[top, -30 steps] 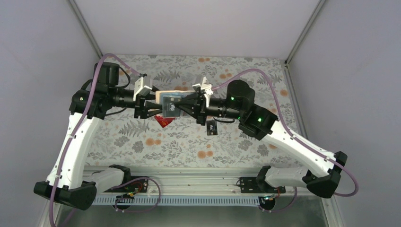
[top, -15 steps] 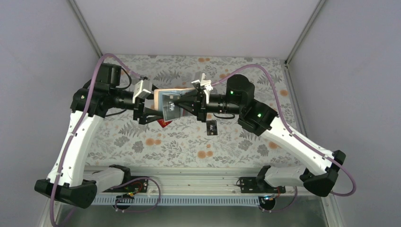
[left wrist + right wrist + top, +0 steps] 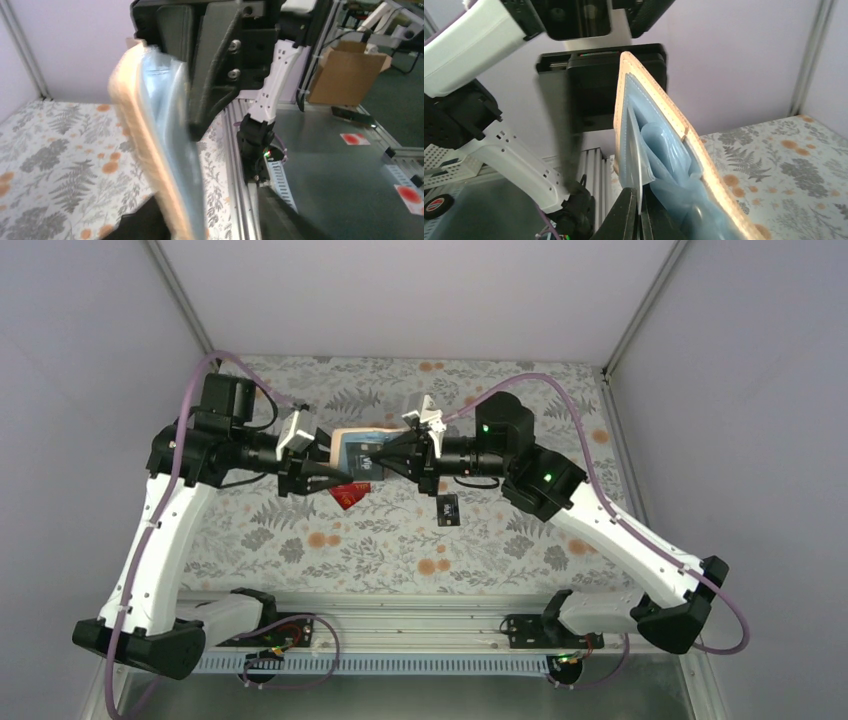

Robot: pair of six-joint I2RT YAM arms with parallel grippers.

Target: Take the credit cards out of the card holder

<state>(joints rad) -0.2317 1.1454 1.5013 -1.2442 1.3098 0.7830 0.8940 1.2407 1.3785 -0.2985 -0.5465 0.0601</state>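
Grey floral tablecloth (image 3: 330,540) | lilac walls (image 3: 420,290) | red card (image 3: 347,498), black card (image 3: 448,508) on it

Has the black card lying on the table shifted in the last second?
No. The black card sits on the same patch of the floral table cover as before.

The card holder (image 3: 343,434) hangs above the bench, nearly on edge and opened. Its outside is tan with a stitched rim, and its inside has pale blue-grey pockets (image 3: 674,165). A dark card (image 3: 362,456) with white lettering shows on its inner face. A red card (image 3: 348,496) lies tilted on the bench just below. A black card (image 3: 449,508) with a white mark lies flat to the right.
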